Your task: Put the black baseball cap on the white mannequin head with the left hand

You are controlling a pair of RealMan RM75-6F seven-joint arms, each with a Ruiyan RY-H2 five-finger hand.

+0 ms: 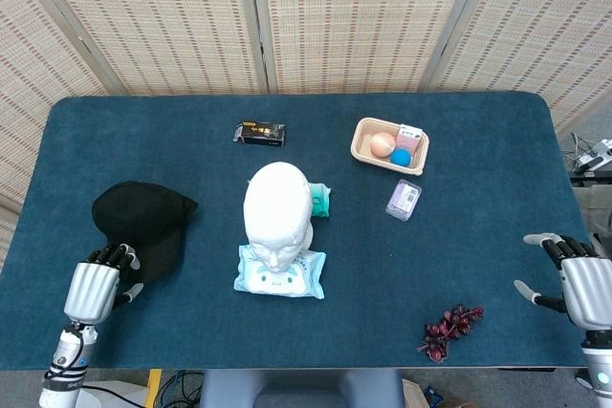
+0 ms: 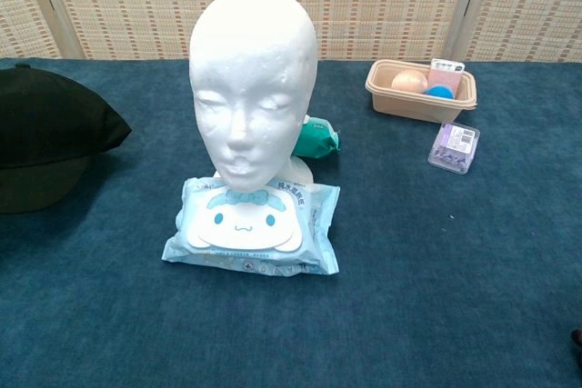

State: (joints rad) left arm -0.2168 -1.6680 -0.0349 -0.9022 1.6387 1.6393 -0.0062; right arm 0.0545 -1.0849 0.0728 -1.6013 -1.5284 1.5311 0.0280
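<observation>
The black baseball cap (image 1: 143, 220) lies at the table's left, and its crown and brim show at the left edge of the chest view (image 2: 41, 147). My left hand (image 1: 93, 289) is at the cap's near side, and its fingertips (image 1: 110, 257) curl over the brim's edge and hold it. The white mannequin head (image 1: 275, 215) stands upright mid-table behind a pack of wet wipes (image 1: 279, 272), face toward me (image 2: 253, 88). My right hand (image 1: 578, 281) hovers at the table's near right corner, fingers spread, holding nothing.
A tan tray (image 1: 363, 145) with small items sits behind and right of the head, with a purple pack (image 1: 404, 199) near it. A black box (image 1: 260, 132) lies at the back, a teal pouch (image 1: 321, 200) beside the head, and dark red grapes (image 1: 449, 329) at front right.
</observation>
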